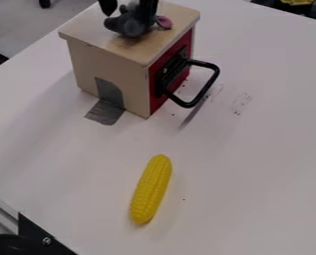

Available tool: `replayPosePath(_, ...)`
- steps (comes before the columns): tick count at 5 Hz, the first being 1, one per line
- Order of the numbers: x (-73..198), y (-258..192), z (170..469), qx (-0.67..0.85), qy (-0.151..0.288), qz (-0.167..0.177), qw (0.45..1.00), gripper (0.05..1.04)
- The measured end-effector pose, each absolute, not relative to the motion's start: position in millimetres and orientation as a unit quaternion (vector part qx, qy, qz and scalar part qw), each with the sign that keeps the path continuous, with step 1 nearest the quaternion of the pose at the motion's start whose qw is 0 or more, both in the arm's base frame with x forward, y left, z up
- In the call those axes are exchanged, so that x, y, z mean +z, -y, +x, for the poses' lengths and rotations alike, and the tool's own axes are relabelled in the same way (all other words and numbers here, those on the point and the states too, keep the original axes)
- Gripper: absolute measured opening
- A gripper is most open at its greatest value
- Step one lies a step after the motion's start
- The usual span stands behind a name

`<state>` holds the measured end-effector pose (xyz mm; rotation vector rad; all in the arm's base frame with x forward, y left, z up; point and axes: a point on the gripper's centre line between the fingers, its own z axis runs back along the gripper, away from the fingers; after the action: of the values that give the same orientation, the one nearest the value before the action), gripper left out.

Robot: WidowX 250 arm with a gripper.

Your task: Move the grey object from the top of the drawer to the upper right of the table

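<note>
Where your gripper [128, 18] stands parted at one fuzzy grey toy [129, 26], note one boxy wooden drawer [127, 69] and one knobbly corncob [151, 189].

A yellow corn cob [151, 188] and, near the upper right corner, something yellow [297, 2], possibly cloth.

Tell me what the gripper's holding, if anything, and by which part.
Nothing looks held: the gripper has its fingers apart, around the upper part of the grey toy, which sits on the wooden drawer box.
</note>
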<state>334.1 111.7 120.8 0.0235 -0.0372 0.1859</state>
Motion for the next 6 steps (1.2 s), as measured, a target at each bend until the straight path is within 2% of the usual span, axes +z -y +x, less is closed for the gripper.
replayPosePath(1, 104.7, -115.4, 334.2, 0.098, -0.008, 0.017, 0.995, 0.947)
replayPosePath(3, 106.6, -108.6, 334.7, 0.096, 0.0, 0.015, 0.995, 0.545)
replayPosePath(4, 112.8, -96.3, 340.6, 0.105, 0.012, 0.0, 0.994, 0.448)
replayPosePath(5, 133.6, -60.1, 364.7, 0.095, 0.047, -0.017, 0.994, 0.439)
replayPosePath(6, 139.2, -6.1, 388.6, 0.075, 0.064, -0.034, 0.995, 0.439)
